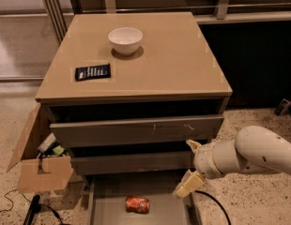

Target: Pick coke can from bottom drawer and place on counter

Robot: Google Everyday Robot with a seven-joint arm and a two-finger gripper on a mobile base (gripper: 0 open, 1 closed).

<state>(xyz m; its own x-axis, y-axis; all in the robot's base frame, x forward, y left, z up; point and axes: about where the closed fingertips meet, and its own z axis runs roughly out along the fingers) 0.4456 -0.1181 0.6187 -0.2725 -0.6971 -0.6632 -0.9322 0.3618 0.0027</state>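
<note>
1. Where the shallow, wide grey-brown bottom drawer (108, 207) stands pulled out, one small red-orange metallic coke can (137, 204) with pale markings lies on its side on the flat grey floor, near the middle and clear of the side walls.
2. At about 2 o'clock from the can, near it but apart, hangs the cream two-finger gripper (184, 168) on a white rounded arm (258, 153); its fingers (187, 185) are spread and hold nothing.
3. Drawers number three: two upper drawers (136, 131) with plain grey fronts sit above the open one.
4. On the glossy tan-beige square tabletop (173, 64) rest one white round bowl (125, 40) and, at 8 o'clock from it, one flat black packet (92, 72).
5. One brown cardboard box (40, 172) stands at 9 o'clock of the cabinet's foot.
</note>
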